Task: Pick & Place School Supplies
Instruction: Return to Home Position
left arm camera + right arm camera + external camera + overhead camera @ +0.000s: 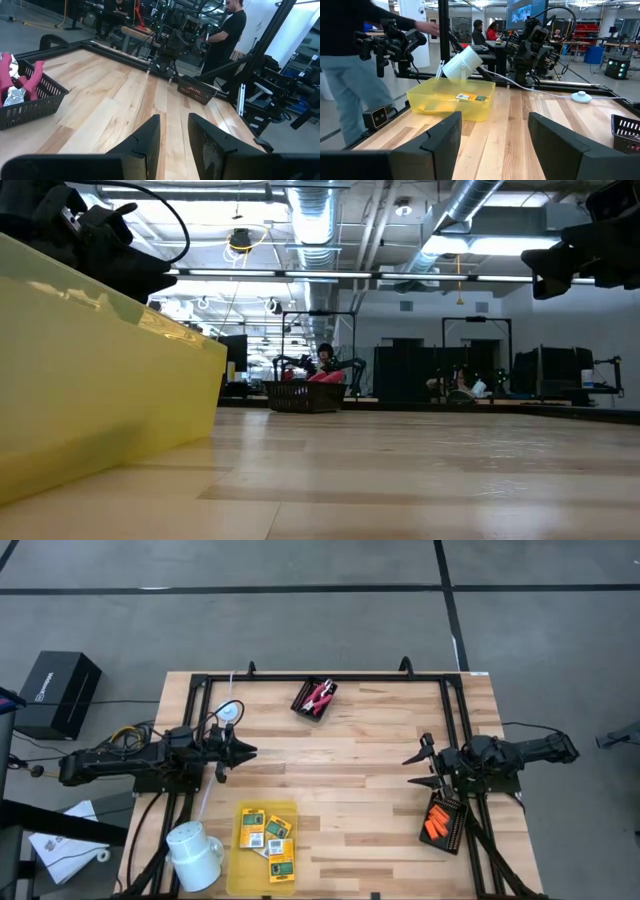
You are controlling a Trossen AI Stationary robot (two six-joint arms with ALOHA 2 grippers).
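Several yellow-and-green packets (268, 835) lie flat in a yellow tray (240, 865), also seen in the right wrist view (470, 97). Orange stubby pieces (437, 819) lie in a black basket near the table's right edge. The red/pink-handled tool (320, 695) sits in another black basket (303, 705) near the far edge, and it shows in the left wrist view (6, 70). My left gripper (248, 750) hovers left of the table's middle, its fingers a narrow gap apart (174, 131). My right gripper (417, 768) hovers part open (495, 125), just beyond the orange basket. Neither holds anything.
A white mug (193, 855) lies on its side left of the yellow tray. A small white disc (230, 712) sits near the left arm. A black frame rail (330, 677) runs round the table. Bare wood (345, 755) stretches between the grippers. People stand beyond the table (230, 30).
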